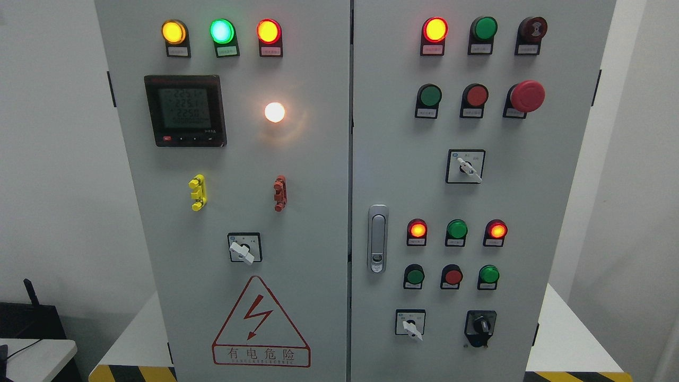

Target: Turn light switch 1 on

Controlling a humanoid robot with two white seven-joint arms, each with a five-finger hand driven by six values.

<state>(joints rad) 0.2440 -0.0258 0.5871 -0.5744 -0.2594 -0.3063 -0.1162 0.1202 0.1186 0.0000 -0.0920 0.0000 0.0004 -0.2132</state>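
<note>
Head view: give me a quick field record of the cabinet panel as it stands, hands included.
cabinet: grey two-door electrical cabinet, doors shut
left door top lamps: yellow, green, red, all lit
white lamp: lit
meter: display on
toggle levers: yellow, red
left door rotary switch
emergency stop
door handle
robot hands: none in view

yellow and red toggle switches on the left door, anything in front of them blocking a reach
Nothing visible covers the yellow switch or the red switch; the door face around them is bare. Neither robot hand is in view.
</note>
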